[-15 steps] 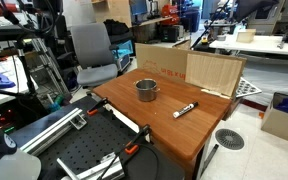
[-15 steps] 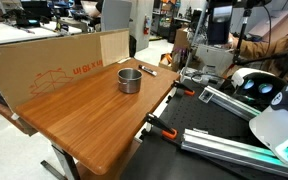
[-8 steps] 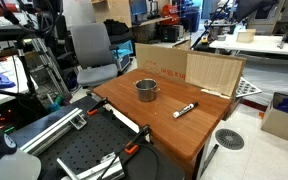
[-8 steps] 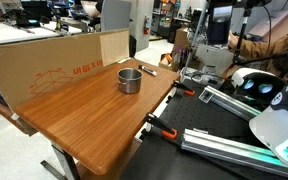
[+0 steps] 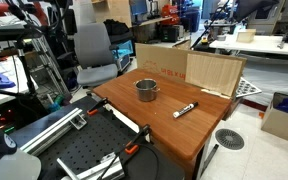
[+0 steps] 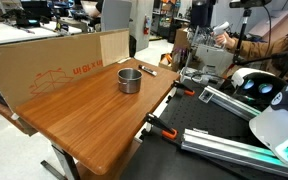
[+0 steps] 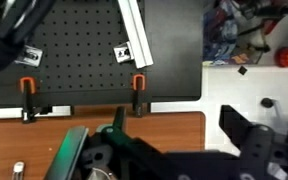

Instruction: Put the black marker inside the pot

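The small shiny steel pot [image 5: 147,89] stands on the wooden table [image 5: 174,135]; it also shows in the other exterior view [image 6: 130,80]. The white marker [image 5: 185,109] with a black end lies flat on the table, a pot's width away from it, and shows again beyond the pot [image 6: 147,70]. My gripper [image 7: 179,130] is high above the table's edge, far from both things. Its dark fingers stand wide apart with nothing between them. In an exterior view it hangs near the top [image 6: 201,14].
A cardboard panel [image 5: 170,62] and a plywood board [image 5: 214,72] stand along one table edge. Orange clamps [image 7: 138,92] hold the table to a black perforated board [image 7: 84,50]. An office chair [image 5: 92,50] and equipment racks stand behind it.
The arm has shifted at the top of both exterior views. The pot and the marker have not moved.
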